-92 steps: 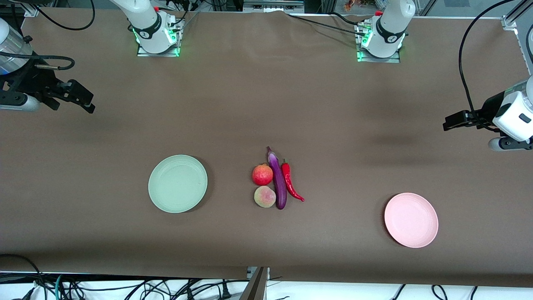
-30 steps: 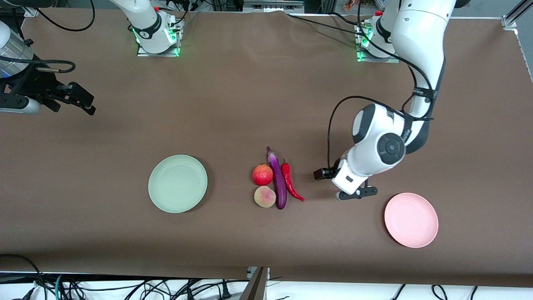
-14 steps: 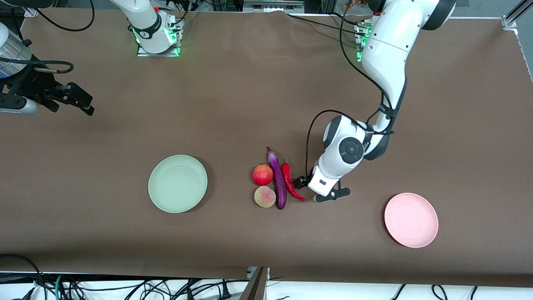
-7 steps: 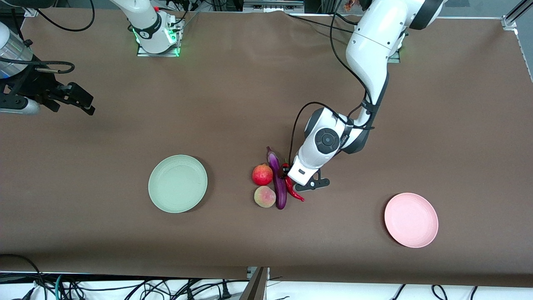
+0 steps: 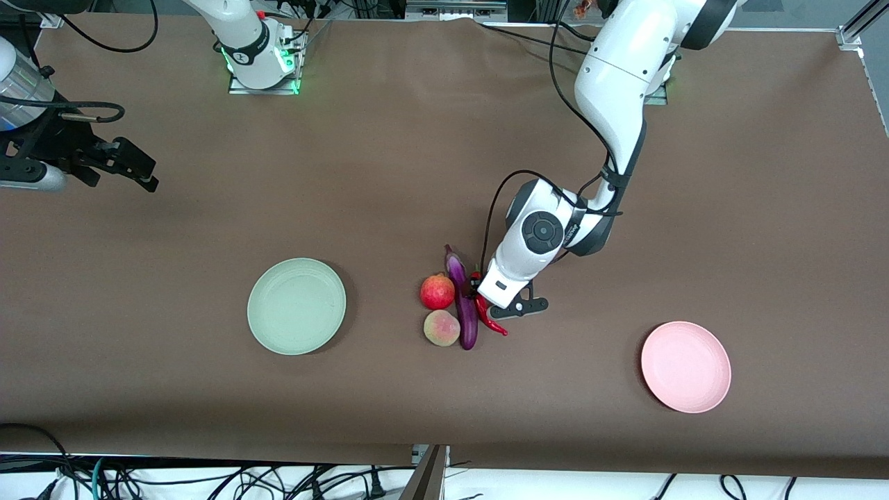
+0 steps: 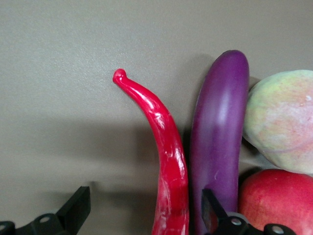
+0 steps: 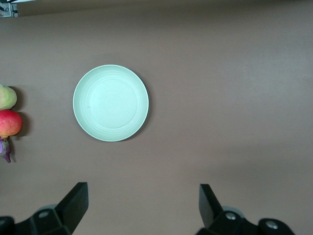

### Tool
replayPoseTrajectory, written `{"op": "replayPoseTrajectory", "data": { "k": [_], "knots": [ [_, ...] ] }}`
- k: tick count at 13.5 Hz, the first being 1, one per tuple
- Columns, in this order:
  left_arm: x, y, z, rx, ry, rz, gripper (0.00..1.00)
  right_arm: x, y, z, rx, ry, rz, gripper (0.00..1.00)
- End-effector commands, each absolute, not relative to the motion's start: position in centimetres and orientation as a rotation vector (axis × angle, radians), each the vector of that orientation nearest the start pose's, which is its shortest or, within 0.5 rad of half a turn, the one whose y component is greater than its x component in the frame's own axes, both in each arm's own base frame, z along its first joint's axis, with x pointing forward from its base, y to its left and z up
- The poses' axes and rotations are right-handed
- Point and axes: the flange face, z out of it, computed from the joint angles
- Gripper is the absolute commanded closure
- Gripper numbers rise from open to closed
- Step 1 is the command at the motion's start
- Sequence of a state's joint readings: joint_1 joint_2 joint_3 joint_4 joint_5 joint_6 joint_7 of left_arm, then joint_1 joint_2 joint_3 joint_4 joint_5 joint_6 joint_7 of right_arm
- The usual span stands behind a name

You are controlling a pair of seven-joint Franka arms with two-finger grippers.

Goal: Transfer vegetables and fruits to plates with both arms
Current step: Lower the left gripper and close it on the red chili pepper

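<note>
The left hand [image 6: 142,210] is spread wide astride the chili pepper [image 6: 164,161], whose long axis runs alongside the eggplant [image 6: 218,142]; the right hand [image 7: 142,208], waiting, is open wide

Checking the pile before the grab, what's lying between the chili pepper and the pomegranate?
The eggplant lies between the chili pepper and the pomegranate, shown in the front view.

The left hand [image 6: 146,215] straddles the chili pepper [image 6: 166,166], fingers spread. One side is bare table [image 6: 58,122]; on the other the eggplant [image 6: 217,142] lies just beside, with the peach [image 6: 283,117] and pomegranate [image 6: 274,200] crowding it.
</note>
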State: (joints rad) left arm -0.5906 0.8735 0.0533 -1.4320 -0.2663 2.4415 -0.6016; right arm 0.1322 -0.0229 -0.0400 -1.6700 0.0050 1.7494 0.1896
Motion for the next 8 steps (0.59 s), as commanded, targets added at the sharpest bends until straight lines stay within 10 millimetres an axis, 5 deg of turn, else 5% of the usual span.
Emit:
{"op": "replayPoseTrajectory", "data": {
  "k": [1, 7, 8],
  "knots": [
    [63.6, -38.2, 18.1, -3.301, -0.373, -0.108, 0.00, 56.3, 5.0, 61.3, -3.113, 0.135, -0.172, 0.00],
    [63.3, -38.3, 17.3, -3.292, -0.363, -0.100, 0.00, 56.2, 5.0, 61.0, -3.118, 0.132, -0.149, 0.00],
    [63.2, -38.3, 17.0, -3.286, -0.358, -0.095, 0.14, 56.2, 5.0, 61.0, -3.118, 0.132, -0.149, 0.00]
  ]
}}
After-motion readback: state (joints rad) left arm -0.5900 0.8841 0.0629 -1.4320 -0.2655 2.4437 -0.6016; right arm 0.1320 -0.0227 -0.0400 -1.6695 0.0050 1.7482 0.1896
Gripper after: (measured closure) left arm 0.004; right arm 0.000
